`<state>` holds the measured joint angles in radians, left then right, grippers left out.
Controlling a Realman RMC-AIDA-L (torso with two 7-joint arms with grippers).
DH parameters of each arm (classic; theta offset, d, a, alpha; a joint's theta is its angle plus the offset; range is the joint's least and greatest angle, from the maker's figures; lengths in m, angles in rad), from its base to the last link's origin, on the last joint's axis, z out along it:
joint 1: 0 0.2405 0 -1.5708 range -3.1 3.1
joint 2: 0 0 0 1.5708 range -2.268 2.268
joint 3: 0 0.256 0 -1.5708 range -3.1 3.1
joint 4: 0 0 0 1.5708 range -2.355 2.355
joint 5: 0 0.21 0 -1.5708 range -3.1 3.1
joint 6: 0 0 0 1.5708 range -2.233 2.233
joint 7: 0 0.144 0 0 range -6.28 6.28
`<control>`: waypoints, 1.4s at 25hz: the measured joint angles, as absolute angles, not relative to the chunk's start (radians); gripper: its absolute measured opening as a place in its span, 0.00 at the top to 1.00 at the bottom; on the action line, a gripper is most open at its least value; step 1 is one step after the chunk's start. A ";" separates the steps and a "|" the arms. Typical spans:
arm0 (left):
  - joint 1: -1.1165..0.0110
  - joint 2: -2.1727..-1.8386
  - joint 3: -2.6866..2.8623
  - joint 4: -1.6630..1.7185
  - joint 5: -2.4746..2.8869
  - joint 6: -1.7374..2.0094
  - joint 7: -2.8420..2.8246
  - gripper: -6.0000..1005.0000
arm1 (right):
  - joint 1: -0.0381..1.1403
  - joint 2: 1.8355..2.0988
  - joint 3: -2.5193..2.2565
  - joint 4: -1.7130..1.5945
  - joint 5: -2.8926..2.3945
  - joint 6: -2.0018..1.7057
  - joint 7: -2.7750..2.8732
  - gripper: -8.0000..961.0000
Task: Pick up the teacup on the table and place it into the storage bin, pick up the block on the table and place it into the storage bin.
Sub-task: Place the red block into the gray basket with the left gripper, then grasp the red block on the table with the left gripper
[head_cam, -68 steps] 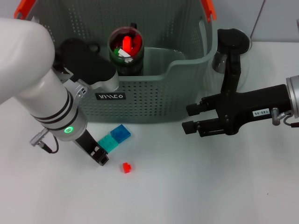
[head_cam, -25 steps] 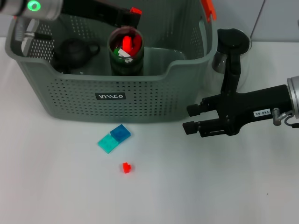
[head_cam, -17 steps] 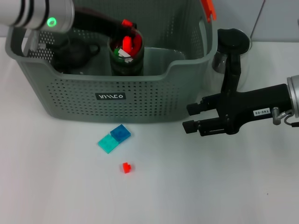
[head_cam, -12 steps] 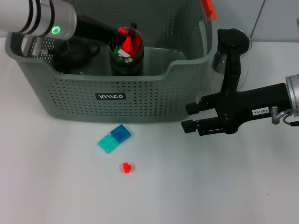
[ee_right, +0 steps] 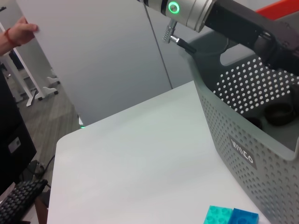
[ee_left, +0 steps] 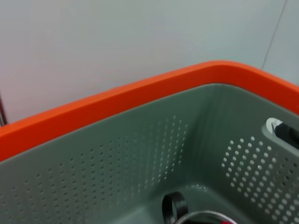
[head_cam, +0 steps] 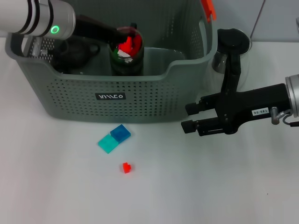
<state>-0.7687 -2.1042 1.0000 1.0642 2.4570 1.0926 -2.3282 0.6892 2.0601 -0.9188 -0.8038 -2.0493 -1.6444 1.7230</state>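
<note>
The left arm reaches in from the upper left of the head view, its white forearm with a green ring light crossing above the bin's [head_cam: 154,100] left rim and its black wrist angled down into the bin. The left claw [head_cam: 126,41] sits at the mouth of a dark cup [head_cam: 126,58] standing upright inside the bin, among red and white pieces; whether its fingers are apart or together cannot be told. Beside that cup, further left in the bin, lies a black teapot [head_cam: 77,52], well below the arm.

The right arm stretches in horizontally from the right, low over the bench [head_cam: 210,186], just beside the bin's right front corner. The right claw [head_cam: 187,117] points toward the bin with its 2 black fingers apart and nothing between them. Behind that claw, outside the bin, is the arm's own wrist camera on its black mount.

On the bench in front of the bin lie a blue block [head_cam: 120,132] and a teal block [head_cam: 108,143], touching each other, and a small red block [head_cam: 125,167] a little nearer the robot, apart from both.

The left wrist view shows the bin's orange rim [ee_left: 140,98] and perforated grey inner wall. The right wrist view shows the bin's front wall, the left arm [ee_right: 224,14] bending into it, and the 2 joined blocks on the bench
</note>
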 joint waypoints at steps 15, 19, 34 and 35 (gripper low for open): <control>-0.538 -2.081 0.775 1.510 2.080 1.735 -2.335 0.48 | 0.688 2.059 -0.919 -0.807 -2.049 -1.647 1.727 0.36; -0.509 -2.075 0.759 1.512 2.112 1.930 -2.271 0.48 | 0.691 2.058 -0.921 -0.806 -2.049 -1.645 1.727 0.36; -0.468 -2.170 1.227 1.439 2.402 1.822 -2.225 0.48 | 0.691 2.059 -0.919 -0.805 -2.049 -1.646 1.727 0.36; -0.470 -2.171 1.247 1.429 2.403 1.801 -2.217 0.48 | 0.691 2.059 -0.919 -0.805 -2.049 -1.646 1.725 0.36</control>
